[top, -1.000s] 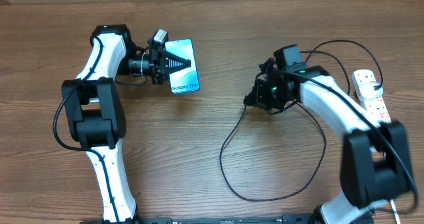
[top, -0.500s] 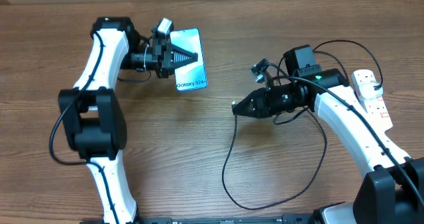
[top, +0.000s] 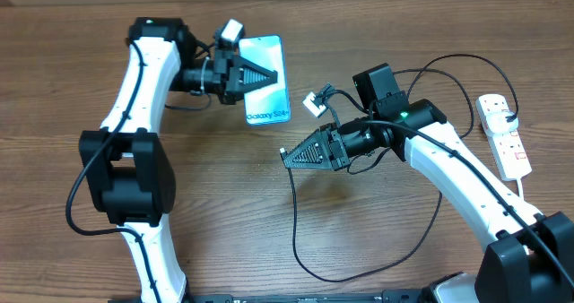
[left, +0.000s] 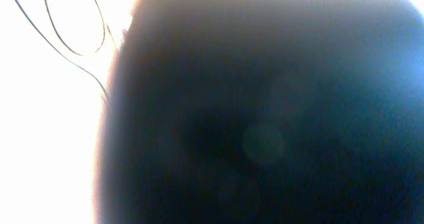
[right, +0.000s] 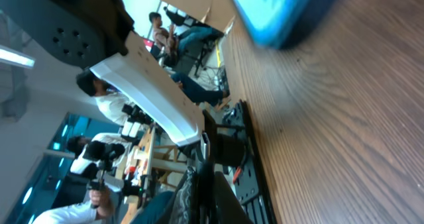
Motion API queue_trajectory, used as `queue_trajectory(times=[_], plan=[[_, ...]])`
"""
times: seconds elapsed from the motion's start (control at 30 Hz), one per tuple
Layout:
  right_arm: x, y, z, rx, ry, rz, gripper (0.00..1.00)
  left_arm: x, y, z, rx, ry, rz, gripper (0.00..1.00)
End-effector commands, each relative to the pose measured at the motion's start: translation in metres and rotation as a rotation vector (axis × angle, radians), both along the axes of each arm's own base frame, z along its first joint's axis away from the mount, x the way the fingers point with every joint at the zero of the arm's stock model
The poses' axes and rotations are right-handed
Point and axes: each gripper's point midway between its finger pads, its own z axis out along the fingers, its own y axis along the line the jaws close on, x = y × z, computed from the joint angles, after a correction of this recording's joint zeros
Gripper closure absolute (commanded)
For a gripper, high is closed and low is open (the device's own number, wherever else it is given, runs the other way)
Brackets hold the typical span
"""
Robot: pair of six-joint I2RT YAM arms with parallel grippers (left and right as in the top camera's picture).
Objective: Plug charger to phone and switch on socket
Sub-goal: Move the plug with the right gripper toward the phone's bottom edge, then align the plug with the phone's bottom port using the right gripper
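1. Wooden counter (top: 224, 213), brown grain, carrying both arms. We noted no change to it over the last second.
2. One phone (top: 269, 101), screen up, toward the far middle of the counter. The left gripper (top: 269, 77) was closed on its left side. Within the second it had travelled right and farther back with that gripper, turning a little. It hung clear of the counter.
3. Left wrist view: one dark blur, nothing we could list.
4. One charger (top: 300, 240), its connector end pinched in the closed right gripper (top: 289, 157). The cable hung from the tips in a wide loop back toward the right.
5. Right gripper: within the second it had swung left, away from the socket side. Its tips pointed left, past the phone's near end, near it but still apart.
6. One socket (top: 504, 137), white, at the right edge. It was unmoved and untouched, and we judged its switch still to be dealt with.
7. Assessment: both parts had been brought toward each other, so plugging in looked like the next step. We could not see the phone's port, so alignment remained unchecked.
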Motion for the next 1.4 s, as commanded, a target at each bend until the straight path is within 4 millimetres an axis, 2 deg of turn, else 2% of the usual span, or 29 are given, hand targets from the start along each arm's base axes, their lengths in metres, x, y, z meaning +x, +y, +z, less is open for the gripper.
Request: queue_trajectory(times=[0.0,0.1,0.27,0.77,0.97,1.37], plan=[[-0.001,0.001,0.012,0.039,0.051,0.008,0.96,-0.006,-0.009,0.021,-0.046,-0.019,-0.008,0.96],[0.004,0.003,0.015,0.040,0.056,-0.003,0.96,-0.007,-0.012,0.021,-0.046,-0.019,-0.017,0.96],[0.018,0.006,0.008,-0.029,0.091,-0.077,0.96,-0.008,-0.013,0.021,-0.044,-0.004,-0.018,0.96],[0.027,0.009,0.014,-0.018,0.092,-0.101,0.96,-0.008,-0.013,0.021,-0.044,0.007,-0.018,0.96],[0.036,0.009,0.005,-0.082,0.146,-0.172,0.96,-0.008,-0.013,0.021,-0.042,0.023,-0.017,0.96],[0.035,0.009,0.007,-0.072,0.145,-0.163,0.96,-0.007,-0.013,0.021,-0.042,0.020,-0.017,0.96]])
